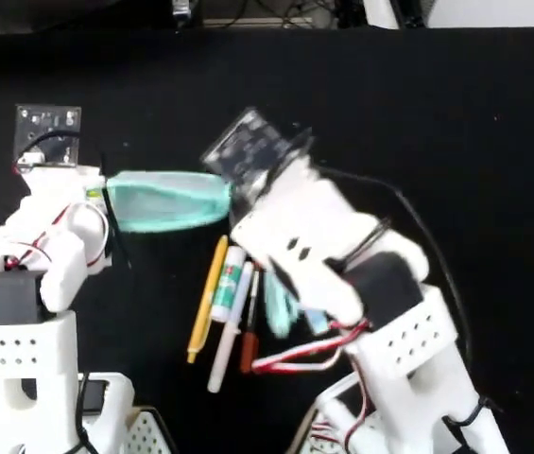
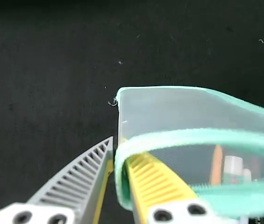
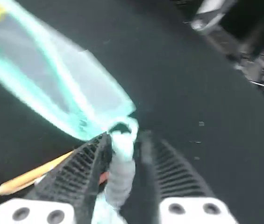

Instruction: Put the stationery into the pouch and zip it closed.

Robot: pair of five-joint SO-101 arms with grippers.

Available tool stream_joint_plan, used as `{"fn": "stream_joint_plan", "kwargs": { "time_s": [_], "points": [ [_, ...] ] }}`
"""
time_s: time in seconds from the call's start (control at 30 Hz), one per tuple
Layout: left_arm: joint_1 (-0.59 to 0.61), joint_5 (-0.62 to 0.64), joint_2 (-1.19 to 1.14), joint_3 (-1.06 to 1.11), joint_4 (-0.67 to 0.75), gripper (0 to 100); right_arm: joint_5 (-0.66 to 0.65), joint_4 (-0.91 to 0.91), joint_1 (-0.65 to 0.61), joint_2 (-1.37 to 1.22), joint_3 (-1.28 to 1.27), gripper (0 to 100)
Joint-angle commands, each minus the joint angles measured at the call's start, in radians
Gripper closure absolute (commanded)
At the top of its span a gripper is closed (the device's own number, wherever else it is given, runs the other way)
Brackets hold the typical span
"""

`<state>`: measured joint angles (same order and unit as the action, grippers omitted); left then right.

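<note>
Pouch (image 1: pixel 167 200) is teal mesh and is held up above the black counter (image 1: pixel 437 113), long axis running 9 to 3 o'clock, a bit toward 11 o'clock from counter centre. Left pincer (image 2: pixel 118 148) is at its 9 o'clock end, clamped on the pouch rim: yellow finger (image 2: pixel 146 177) inside the mouth, grey finger (image 2: pixel 85 172) outside, tips pinched together on the fabric. The mouth gapes open at that end, zip not closed. Right pincer (image 3: pixel 125 137) is at the pouch's 3 o'clock end, black fingers partly open and opening around the pouch's own teal and grey strap. The strap's far end joins the pouch corner. The stationery sits on the counter at 6 o'clock of the pouch, outside it, side by side and roughly parallel: yellow pencil (image 1: pixel 206 301), glue stick (image 1: pixel 228 284), white pen (image 1: pixel 229 336), red-brown pen (image 1: pixel 249 333). A teal item (image 1: pixel 279 307) at 3 o'clock of those is partly under the right arm.
</note>
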<state>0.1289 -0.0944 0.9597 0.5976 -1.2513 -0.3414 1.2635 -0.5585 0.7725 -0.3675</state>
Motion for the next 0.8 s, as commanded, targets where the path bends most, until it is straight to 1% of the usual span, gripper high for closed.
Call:
{"fn": "stream_joint_plan", "kwargs": {
  "time_s": [0.0,0.2,0.3,0.37,0.47,0.53,0.6,0.67,0.77],
  "points": [
    [-0.018,-0.012,0.009,0.022,0.041,97,0.005,0.12,-0.086,0.042,0.15,77.3],
    [-0.01,-0.012,0.011,0.031,0.041,97,0.014,0.264,-0.098,0.156,0.318,77.3],
    [-0.01,-0.012,0.011,0.033,0.043,97,0.044,0.336,-0.08,0.199,0.262,77.3],
    [-0.01,-0.012,0.011,0.038,0.071,97,0.077,0.327,-0.008,0.223,0.162,77.3],
    [0.038,-0.009,0.011,0.081,0.15,97,0.137,0.199,0.12,0.236,-0.058,78.9],
    [0.07,-0.008,0.009,0.128,0.226,97,0.175,0.068,0.14,0.226,-0.239,82.5],
    [0.107,-0.008,0.011,0.188,0.302,97,0.175,-0.068,0.138,0.196,-0.4,85.8],
    [0.128,-0.008,0.011,0.229,0.359,97,0.164,-0.192,0.098,0.143,-0.51,87.4],
    [0.128,-0.006,0.011,0.268,0.385,97,0.115,-0.298,0.014,0.035,-0.587,87.6]
  ]
}}
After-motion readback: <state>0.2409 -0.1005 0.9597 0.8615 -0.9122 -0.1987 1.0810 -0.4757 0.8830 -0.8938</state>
